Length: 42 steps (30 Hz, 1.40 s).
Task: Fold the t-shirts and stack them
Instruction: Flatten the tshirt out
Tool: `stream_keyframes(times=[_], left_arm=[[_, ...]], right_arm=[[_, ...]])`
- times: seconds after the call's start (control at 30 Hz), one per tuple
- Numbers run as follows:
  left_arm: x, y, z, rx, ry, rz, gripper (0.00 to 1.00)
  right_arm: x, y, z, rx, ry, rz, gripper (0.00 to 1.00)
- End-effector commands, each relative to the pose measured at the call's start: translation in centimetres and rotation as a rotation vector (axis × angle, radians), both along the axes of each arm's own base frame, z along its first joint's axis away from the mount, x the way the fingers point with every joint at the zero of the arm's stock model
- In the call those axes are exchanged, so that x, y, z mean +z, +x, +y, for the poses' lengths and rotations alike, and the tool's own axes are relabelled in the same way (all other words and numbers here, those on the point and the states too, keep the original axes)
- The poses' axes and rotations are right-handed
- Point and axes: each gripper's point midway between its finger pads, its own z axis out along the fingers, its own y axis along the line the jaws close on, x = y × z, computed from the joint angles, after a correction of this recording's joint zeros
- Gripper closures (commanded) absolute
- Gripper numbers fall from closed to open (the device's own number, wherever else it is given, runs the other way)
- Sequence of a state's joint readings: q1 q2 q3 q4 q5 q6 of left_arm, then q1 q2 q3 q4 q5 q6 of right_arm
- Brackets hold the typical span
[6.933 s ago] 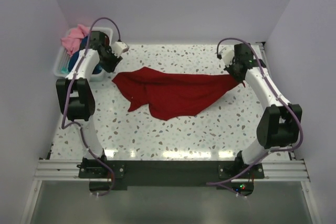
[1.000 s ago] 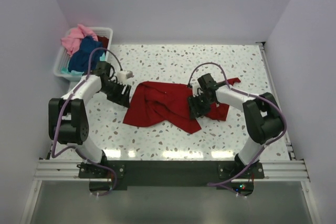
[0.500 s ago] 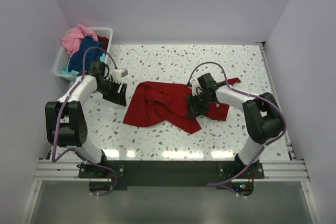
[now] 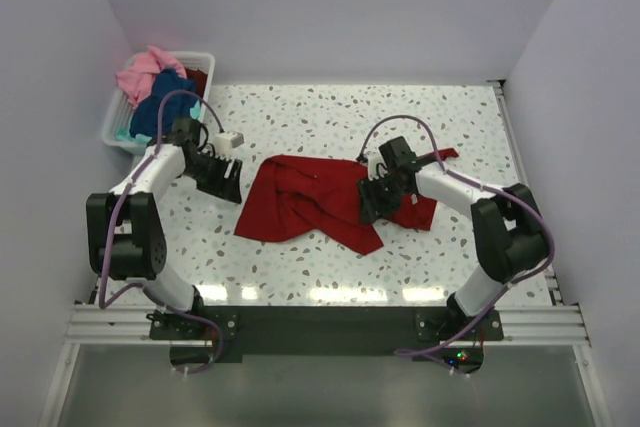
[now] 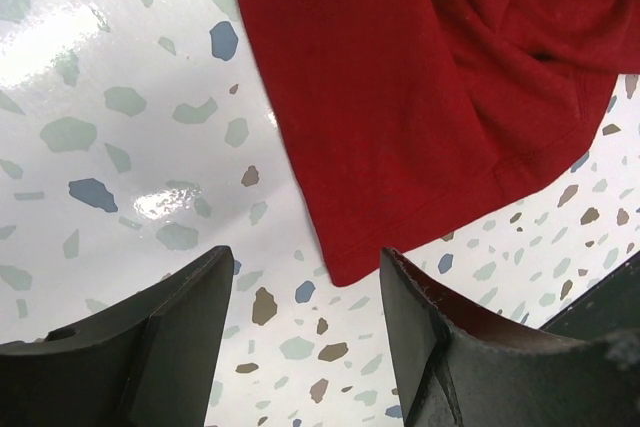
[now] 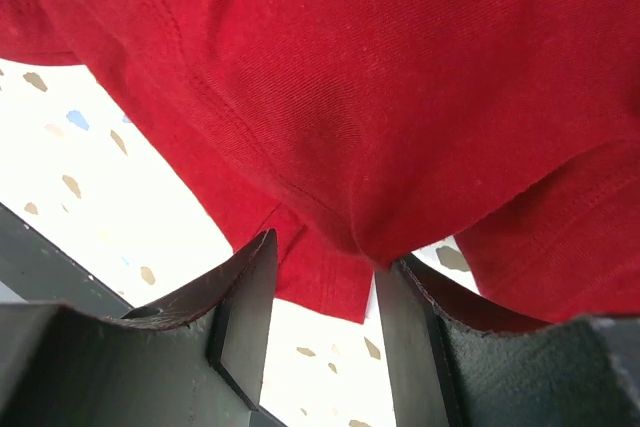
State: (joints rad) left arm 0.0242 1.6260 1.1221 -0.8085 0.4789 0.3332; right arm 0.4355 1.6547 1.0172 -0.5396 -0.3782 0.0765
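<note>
- The step in hand looks like spreading the red shirt (image 4: 305, 205) flat before any fold. It lies rumpled and doubled over itself at the centre of the counter (image 4: 300, 112), with one tip poking out toward 2 o'clock.
- The left gripper (image 4: 228, 181) hangs low over bare counter just beside the shirt's 9 o'clock edge, jaws apart and empty. Its wrist view shows a hem corner just ahead of the gap.
- The right gripper (image 4: 371, 201) sits over the shirt's 3 o'clock part, jaws apart, with a bunched fold and a hem in front of the gap. Nothing looks pinched yet.
- To do this well, I judge each side should take a single layer at an outer corner or hem, not a wad. Both should then draw toward 9 and 3 o'clock together so the cloth opens evenly.
- The pull should be low and gentle. The cloth is limp, and a one-sided tug would likely drag the whole shirt rather than flatten it.
- The basket (image 4: 203, 57) stands at the counter's 10 o'clock corner, well apart from the red shirt.
- In it, a pink shirt (image 4: 140, 72) heaps over the far rim, a navy shirt (image 4: 162, 107) fills the middle and a teal shirt (image 4: 122, 133) shows at the 7 o'clock end.
- No folded stack shows anywhere, so the task seems near its start.
</note>
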Motion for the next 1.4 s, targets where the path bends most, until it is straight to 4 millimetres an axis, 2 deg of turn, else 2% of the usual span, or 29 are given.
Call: stream_keyframes(times=[0.0, 0.33, 0.47, 0.57, 0.6, 0.7, 0.77, 0.87, 1.13, 1.23, 1.27, 1.37], left_arm=[[0.4, 0.9, -0.2, -0.005, -0.027, -0.026, 0.35], [0.0, -0.3, 0.8, -0.001, -0.005, -0.001, 0.35], [-0.3, -0.9, 1.5, 0.006, -0.003, 0.010, 0.34], [-0.4, -1.0, 1.8, 0.007, 0.004, 0.011, 0.34], [-0.5, -1.0, 1.8, 0.006, 0.007, 0.011, 0.34], [-1.1, -1.4, 2.6, -0.009, 0.057, 0.006, 0.34], [-1.8, -1.6, 3.2, -0.020, 0.098, 0.001, 0.34], [-2.6, -2.0, 3.8, -0.024, 0.129, 0.013, 0.34], [-2.9, -2.0, 3.6, -0.037, 0.133, 0.014, 0.34], [-2.9, -2.1, 3.6, -0.039, 0.136, 0.014, 0.34], [-3.0, -2.2, 3.6, -0.042, 0.137, 0.014, 0.34], [-3.0, -2.3, 3.6, -0.040, 0.135, 0.016, 0.34]], right_arm=[[-0.3, 0.5, 0.5, 0.012, 0.007, 0.013, 0.53], [-0.9, 0.8, 1.4, 0.004, 0.040, 0.050, 0.60], [-0.2, 1.1, 1.7, 0.000, 0.062, 0.038, 0.74], [0.7, 1.2, 1.7, 0.008, 0.066, 0.021, 0.80], [1.0, 1.1, 1.6, 0.014, 0.065, 0.018, 0.86], [2.2, 1.2, 1.2, 0.024, 0.052, -0.003, 0.91], [2.5, 0.9, 0.8, 0.030, 0.035, -0.003, 0.90], [2.6, 0.8, 0.2, 0.032, 0.008, -0.007, 0.81], [2.0, 1.1, 0.5, 0.018, 0.004, 0.021, 0.82], [2.1, 1.2, 0.5, 0.018, 0.000, 0.022, 0.77], [2.1, 1.2, 0.5, 0.014, -0.002, 0.028, 0.71], [2.1, 1.2, 0.5, 0.012, -0.004, 0.028, 0.71]])
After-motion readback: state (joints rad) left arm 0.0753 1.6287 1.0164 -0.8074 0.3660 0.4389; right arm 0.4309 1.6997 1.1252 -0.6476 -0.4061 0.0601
